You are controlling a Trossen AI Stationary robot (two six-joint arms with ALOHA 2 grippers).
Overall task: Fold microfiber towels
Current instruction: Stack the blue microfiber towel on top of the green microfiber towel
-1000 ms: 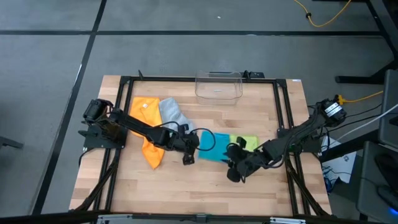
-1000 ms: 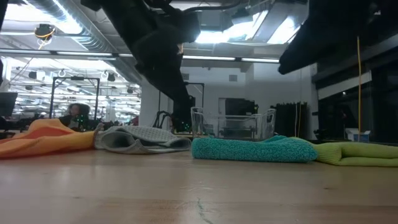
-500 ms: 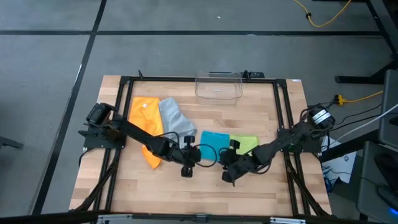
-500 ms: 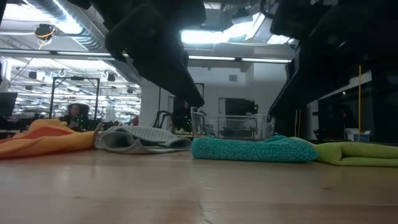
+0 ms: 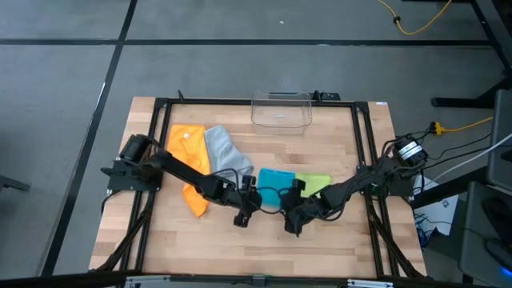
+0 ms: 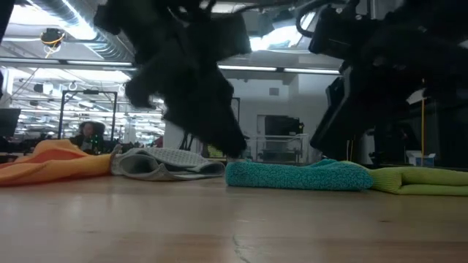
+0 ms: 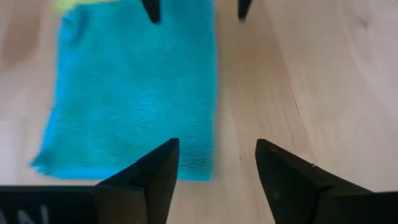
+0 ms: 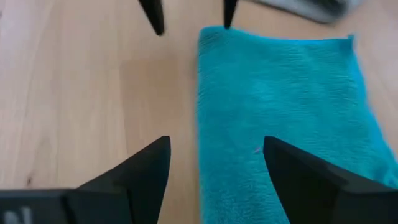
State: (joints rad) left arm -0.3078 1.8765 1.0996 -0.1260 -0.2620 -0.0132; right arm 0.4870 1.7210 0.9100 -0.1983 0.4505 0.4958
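The teal blue towel [image 5: 274,179] lies flat at the table's middle, between the grey towel [image 5: 222,152] and the lime green towel [image 5: 320,185]. The orange towel [image 5: 186,142] lies crumpled at the left. My left gripper [image 7: 214,152] is open over the teal towel's near left corner, with the towel's near edge [image 7: 211,93] running between its fingers. My right gripper [image 8: 216,149] is open over the near right corner and faces the left one along that edge. In the low view both hang just above the teal towel [image 6: 300,175].
A clear plastic bin [image 5: 282,110] stands at the far edge. A black frame [image 5: 364,152] runs around the work area. Bare wood [image 5: 264,244] lies toward the near edge. In the low view a person [image 6: 86,133] shows in the room behind.
Both grippers have come down toward the teal towel's near edge. The left one has gone toward the table's right and near edges, and the right one toward the left. The towels have stayed where they were.
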